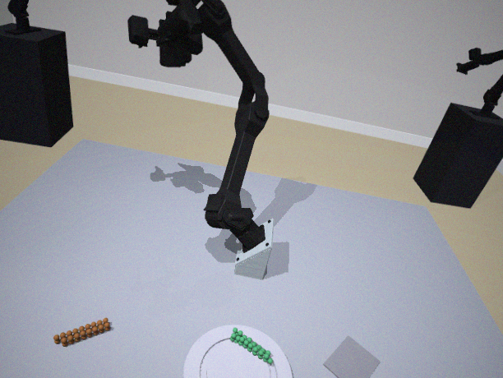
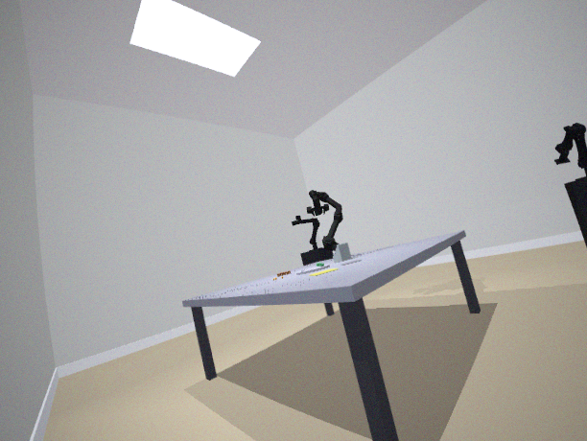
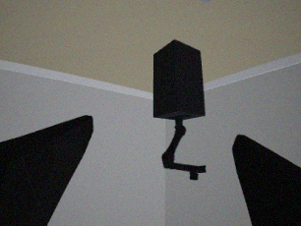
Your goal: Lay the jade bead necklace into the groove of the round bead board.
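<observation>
The jade-green necklace of small round beads is folded in a narrow, bumpy strip. It lies slanting across the upper right part of the round, pale bead board, at the bottom of the top view; it is straight and does not follow the curved groove. A similar strip of orange-brown beads is at lower left, and a flat grey square at lower right. The table has a matte, blue-grey top and dark legs; around it are tan floor and plain grey walls. The black arm stands on a pale grey block. Its black gripper is raised at upper left of the top view, well apart from the necklace, its jaws wide and with nothing between them.
</observation>
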Motion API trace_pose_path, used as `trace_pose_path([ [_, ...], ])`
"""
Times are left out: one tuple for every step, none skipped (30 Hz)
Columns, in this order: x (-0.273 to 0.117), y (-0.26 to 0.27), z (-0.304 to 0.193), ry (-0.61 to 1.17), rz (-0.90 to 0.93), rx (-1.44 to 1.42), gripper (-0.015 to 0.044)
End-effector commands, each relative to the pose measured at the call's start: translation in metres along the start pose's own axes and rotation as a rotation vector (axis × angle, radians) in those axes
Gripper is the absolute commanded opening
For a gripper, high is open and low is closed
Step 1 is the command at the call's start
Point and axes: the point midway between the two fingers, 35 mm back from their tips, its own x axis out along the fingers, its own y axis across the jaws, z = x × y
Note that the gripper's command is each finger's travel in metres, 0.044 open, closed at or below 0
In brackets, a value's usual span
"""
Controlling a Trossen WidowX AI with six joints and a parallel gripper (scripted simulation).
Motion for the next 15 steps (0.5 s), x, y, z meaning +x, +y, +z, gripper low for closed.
trace_pose_path([
  [0.0,-0.001,0.0,-0.001,-0.002,-0.002,0.0374],
  [0.001,-0.005,0.002,-0.004,-0.008,-0.009,0.0348],
  [0.002,-0.01,0.004,-0.01,-0.019,-0.02,0.0321],
  [0.003,-0.017,0.007,-0.016,-0.031,-0.033,0.0295],
  [0.004,-0.024,0.01,-0.023,-0.044,-0.046,0.0269],
  [0.005,-0.031,0.013,-0.03,-0.056,-0.057,0.025],
  [0.006,-0.038,0.016,-0.037,-0.067,-0.067,0.025],
  [0.007,-0.045,0.019,-0.044,-0.079,-0.078,0.025],
  [0.008,-0.05,0.022,-0.05,-0.088,-0.081,0.025],
  [0.009,-0.055,0.024,-0.056,-0.095,-0.08,0.025],
  [0.009,-0.06,0.026,-0.059,-0.101,-0.089,0.025],
  [0.008,-0.066,0.029,-0.064,-0.11,-0.101,0.025],
  [0.008,-0.073,0.033,-0.068,-0.119,-0.114,0.025],
  [0.007,-0.079,0.036,-0.074,-0.128,-0.125,0.025],
  [0.007,-0.086,0.04,-0.08,-0.138,-0.136,0.025],
])
